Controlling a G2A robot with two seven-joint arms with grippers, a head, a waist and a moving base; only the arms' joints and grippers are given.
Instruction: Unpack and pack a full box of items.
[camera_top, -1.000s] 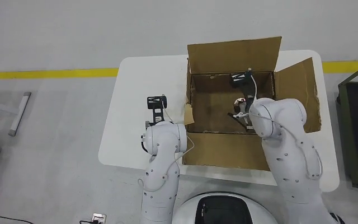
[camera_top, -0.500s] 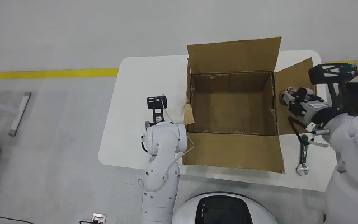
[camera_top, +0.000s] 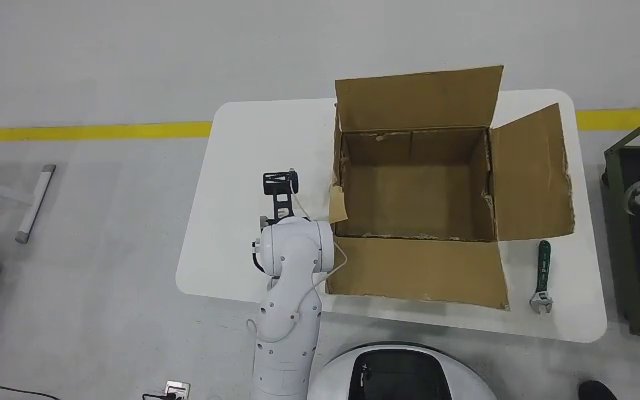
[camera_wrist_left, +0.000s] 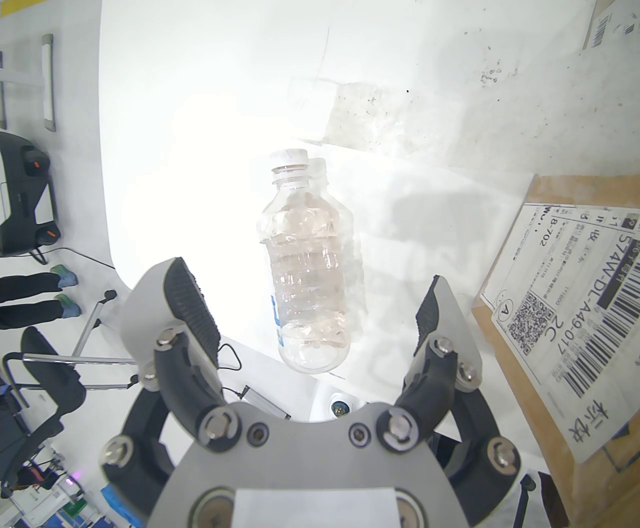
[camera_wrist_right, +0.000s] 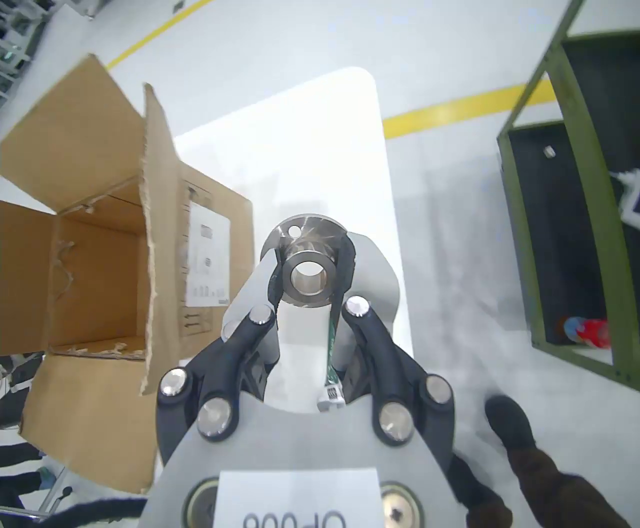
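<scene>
Box (camera_top: 415, 270) sits open and empty on the desk (camera_top: 260, 150). Right jaws clench a metal flange (camera_wrist_right: 307, 272) beside it; I'd lower it clear of the wrench (camera_top: 541, 275) before letting go. Left jaws hang spread over the bottle (camera_wrist_left: 307, 280).

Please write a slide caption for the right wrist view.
Right gripper shut on a metal flange, with the open box and table below.

My head camera looks straight down on the tabletop (camera_top: 250, 150) and box (camera_top: 415, 268). My left wrist camera sits close over the tabletop, my right higher; all share the box.
</scene>
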